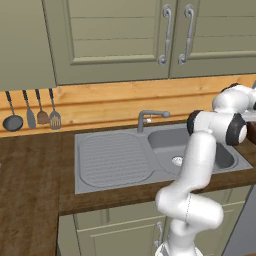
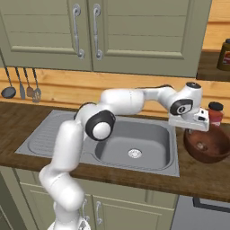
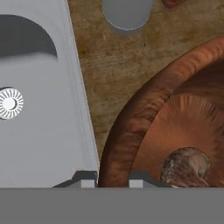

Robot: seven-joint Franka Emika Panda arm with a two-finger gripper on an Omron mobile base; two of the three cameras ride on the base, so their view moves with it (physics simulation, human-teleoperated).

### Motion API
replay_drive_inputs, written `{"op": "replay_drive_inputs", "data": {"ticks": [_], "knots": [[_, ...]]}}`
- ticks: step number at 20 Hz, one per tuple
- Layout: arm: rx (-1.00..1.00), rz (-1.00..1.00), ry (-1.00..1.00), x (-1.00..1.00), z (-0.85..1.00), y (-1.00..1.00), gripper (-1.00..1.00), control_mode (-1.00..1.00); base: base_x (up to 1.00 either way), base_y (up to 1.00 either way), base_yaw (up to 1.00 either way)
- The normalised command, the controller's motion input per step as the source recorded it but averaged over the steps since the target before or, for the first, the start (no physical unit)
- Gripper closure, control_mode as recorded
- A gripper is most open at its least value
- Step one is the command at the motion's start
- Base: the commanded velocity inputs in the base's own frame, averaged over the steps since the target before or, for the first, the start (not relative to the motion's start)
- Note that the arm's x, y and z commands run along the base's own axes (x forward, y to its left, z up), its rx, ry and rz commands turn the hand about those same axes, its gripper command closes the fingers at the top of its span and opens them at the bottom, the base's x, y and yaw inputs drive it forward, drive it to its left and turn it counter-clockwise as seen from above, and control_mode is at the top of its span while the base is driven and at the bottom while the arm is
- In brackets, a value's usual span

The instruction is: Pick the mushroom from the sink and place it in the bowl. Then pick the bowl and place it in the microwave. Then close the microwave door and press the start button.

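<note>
One mushroom (image 3: 186,166) lies inside the one bowl (image 3: 131,127), on its floor; its bottom edge is cut off in the hand view, and which way it points is hard to make out. The bowl stands on the counter (image 3: 109,57) just right of the sink (image 2: 134,134). The gripper (image 3: 113,178) clamps the bowl's near rim, one fingertip either side.

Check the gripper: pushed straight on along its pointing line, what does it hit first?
Probably nothing new: the gripper looks shut on the bowl rim. Pushing on would likely press it toward the counter, though depth is unclear.
</note>
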Motion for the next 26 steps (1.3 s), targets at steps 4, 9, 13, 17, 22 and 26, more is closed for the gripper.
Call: {"op": "replay_drive_inputs", "data": {"ticks": [4,9,13,17,22,26], "knots": [[-0.14,0.17,-0.02,-0.68,0.44,0.7,1.0,-1.0,0.0,0.0,0.0],[-0.1,0.2,0.0,-0.69,0.45,0.72,1.0,-1.0,0.0,0.0,0.0],[-0.08,0.18,0.01,-0.46,0.64,0.85,1.0,-1.0,0.0,0.0,0.0],[-0.03,0.14,0.1,-0.46,0.72,0.89,1.0,-1.0,0.0,0.0,0.0],[-0.01,0.13,0.11,-0.49,0.64,0.88,1.0,-1.0,0.0,0.0,0.0],[-0.01,0.13,0.1,-0.31,0.58,0.79,1.0,-1.0,0.0,0.0,0.0]]}}
